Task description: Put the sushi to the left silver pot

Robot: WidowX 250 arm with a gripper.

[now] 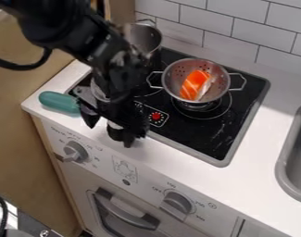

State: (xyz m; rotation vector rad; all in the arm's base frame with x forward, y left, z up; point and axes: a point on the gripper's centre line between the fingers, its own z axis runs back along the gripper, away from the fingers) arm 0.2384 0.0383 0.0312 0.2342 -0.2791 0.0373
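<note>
- Location: I find the orange-and-white sushi (194, 84) inside the perforated metal colander (219, 78) at the right rear of the stove (205, 137). The silver pot (144, 38) stands at the left rear, partly behind the arm.
- Gripper: from my station I observe the black gripper (109, 131) over the front left of the counter, well apart from the sushi. Fingers released and spread, pale countertop visible between them; nothing grasped.
- Handling, weight: I assess the piece as a light toy, no strain on the arm.
- Handling, body: probably slightly yielding, foam or soft plastic; unlikely to break, though a hard squeeze may dent it. The smooth orange top could prove slippery if pinched by a corner.
- Hold point: I recommend the middle of its length, one finger on each long side, entering steeply from above. The colander's sloping wall leaves limited room; contact could tip or drag the vessel.
- Orientation: long axis runs from lower left to upper right in my view, steeper than a diagonal, crossing the line between the colander's two handles. Orange face upward and leftward, white side to the right.
- Ends: I cannot tell a front from a back.
</note>
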